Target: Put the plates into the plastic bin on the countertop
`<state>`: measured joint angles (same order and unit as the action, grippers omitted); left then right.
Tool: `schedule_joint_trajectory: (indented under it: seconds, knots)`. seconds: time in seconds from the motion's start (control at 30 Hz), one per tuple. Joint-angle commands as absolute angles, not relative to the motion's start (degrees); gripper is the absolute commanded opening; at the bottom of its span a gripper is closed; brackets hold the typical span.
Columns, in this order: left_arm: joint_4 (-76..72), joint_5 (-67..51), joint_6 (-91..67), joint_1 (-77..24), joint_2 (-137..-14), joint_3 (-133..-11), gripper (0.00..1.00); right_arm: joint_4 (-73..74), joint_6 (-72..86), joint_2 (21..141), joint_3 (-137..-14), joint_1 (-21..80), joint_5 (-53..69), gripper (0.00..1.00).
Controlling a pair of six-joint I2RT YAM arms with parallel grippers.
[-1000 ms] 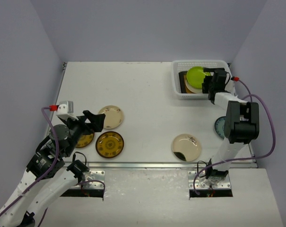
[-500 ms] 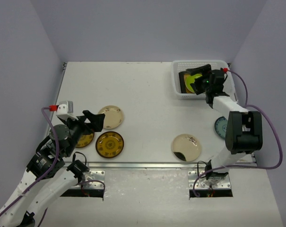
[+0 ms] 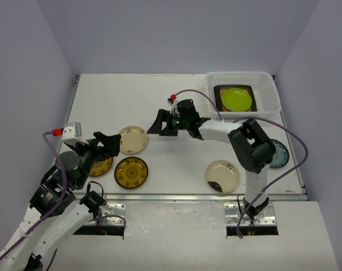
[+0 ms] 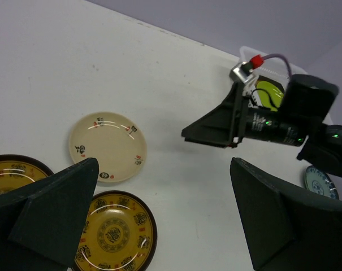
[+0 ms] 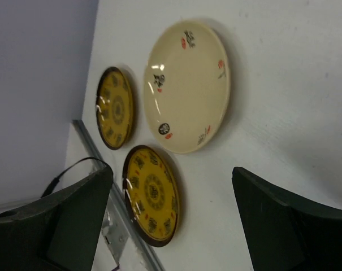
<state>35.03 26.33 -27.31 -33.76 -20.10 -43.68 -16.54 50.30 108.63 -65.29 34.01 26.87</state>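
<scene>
Bin contents: the plastic bin [image 3: 272, 97] stands at the far right corner of the countertop [image 3: 176, 161] and holds a square dark-rimmed plate [image 3: 218, 90] with the lime green plate [image 3: 237, 99] lying on top of it. Five plates lie outside the bin. At the near left, a cream plate with red and black marks [image 3: 132, 139] [image 4: 107, 146] [image 5: 187, 84] sits just beside two round brown-gold plates [image 3: 131, 172] [image 4: 114, 231] [image 5: 152, 195]; one of these is partly hidden under the left arm. The cream plate with dark blotches [image 3: 223, 175] lies near the front rail, right of centre. The blue-white plate [image 3: 280, 153] [image 4: 320, 182] lies at the right edge, partly behind the right arm. Right gripper [image 3: 155, 125] [image 5: 171, 175] is over mid-table, pointed toward the left group, fingers apart, nothing between them. Left gripper [image 3: 111, 144] [image 4: 165, 169] is above the left group, fingers wide apart, empty.
</scene>
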Motion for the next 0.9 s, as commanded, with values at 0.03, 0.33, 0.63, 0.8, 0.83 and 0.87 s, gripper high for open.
schedule_joint_trajectory:
  seconds: [0.03, 0.33, 0.63, 0.8, 0.83, 0.87]
  knots:
    - [33.65, 26.35, -27.42, -33.57, -20.12, -43.94, 1.0, -19.2, 51.83, 118.92, -69.63, 38.69, 26.95, 0.83]
    - [33.13, 25.31, -26.83, -33.57, -20.15, -43.83, 1.0, -17.4, 57.81, 132.49, -76.5, 39.38, 21.95, 0.62]
    - [32.85, 24.81, -26.52, -33.57, -19.53, -43.68, 1.0, -19.74, 64.97, 134.65, -75.42, 39.36, 17.44, 0.0]
    - [32.74, 24.39, -26.37, -33.57, -19.69, -43.68, 1.0, -24.68, 66.84, 125.86, -71.64, 39.29, 20.07, 0.0]
    - [32.73, 24.35, -26.37, -33.57, -19.69, -43.68, 1.0, -24.63, 66.44, 122.88, -71.35, 39.22, 20.49, 0.0]
    - [32.75, 24.35, -26.37, -33.57, -19.66, -43.68, 1.0, -24.03, 65.94, 119.17, -71.07, 38.99, 20.53, 0.0]
